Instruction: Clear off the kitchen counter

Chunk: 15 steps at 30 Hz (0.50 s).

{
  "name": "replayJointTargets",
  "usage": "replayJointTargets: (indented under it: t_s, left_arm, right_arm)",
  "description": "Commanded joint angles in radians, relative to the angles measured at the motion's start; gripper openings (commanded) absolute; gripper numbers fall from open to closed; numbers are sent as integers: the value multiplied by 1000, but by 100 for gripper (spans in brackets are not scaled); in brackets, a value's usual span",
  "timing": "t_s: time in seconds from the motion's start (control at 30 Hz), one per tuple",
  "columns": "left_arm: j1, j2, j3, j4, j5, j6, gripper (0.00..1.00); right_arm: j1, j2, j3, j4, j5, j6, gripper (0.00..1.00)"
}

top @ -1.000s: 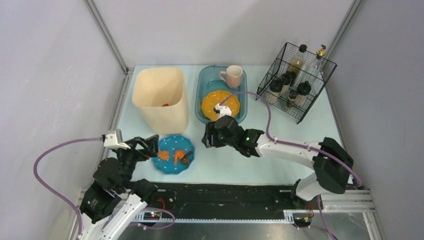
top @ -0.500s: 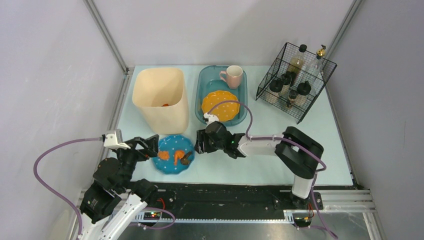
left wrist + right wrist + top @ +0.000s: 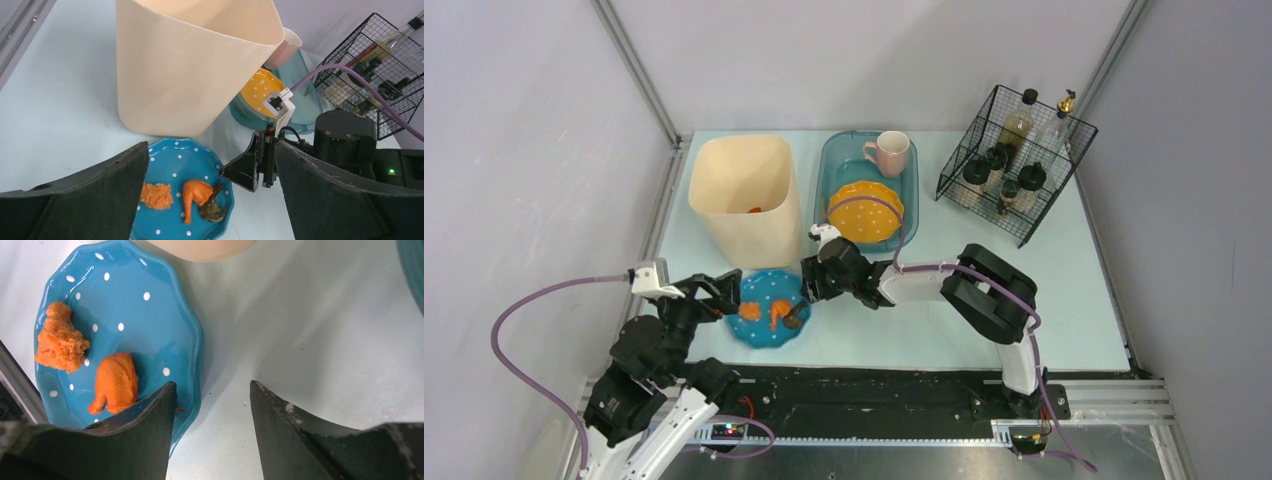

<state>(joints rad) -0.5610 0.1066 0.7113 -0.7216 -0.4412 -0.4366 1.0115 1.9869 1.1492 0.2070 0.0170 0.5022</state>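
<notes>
Bench [image 3: 924, 335]: pale blue, beneath both claws, not yet cleared
Right claw [image 3: 212, 390]: half-spread, holding nothing, astride the rim of the blue plate [image 3: 150, 325], with one jaw over the plate and the other over bare bench. You should lower until the rim sits deep between the jaws before closing, then keep the plate level
Left claw [image 3: 724, 295]: spread wide, empty, held high off the plate's opposite side
Count: blue plate 1, food scraps [image 3: 115, 382] on it 3; beyond the right claw, beige bin [image 3: 744, 195] 1, teal basin [image 3: 824, 185] 1 holding orange plate [image 3: 874, 222] 1 and pink mug [image 3: 890, 152] 1; wire basket [image 3: 1009, 130] 1, bottle count unclear
</notes>
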Motion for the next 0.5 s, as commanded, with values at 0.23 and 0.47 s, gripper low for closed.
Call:
replayJointTargets:
  t_s: [0.23, 0.47]
  left_arm:
    - [-7, 3, -3, 5, -1, -7, 100]
    - [-6, 6, -4, 6, 1, -7, 100]
  right_arm:
    - [6, 100, 163, -69, -62, -31, 53]
    - [9, 126, 192, -126, -80, -33, 41]
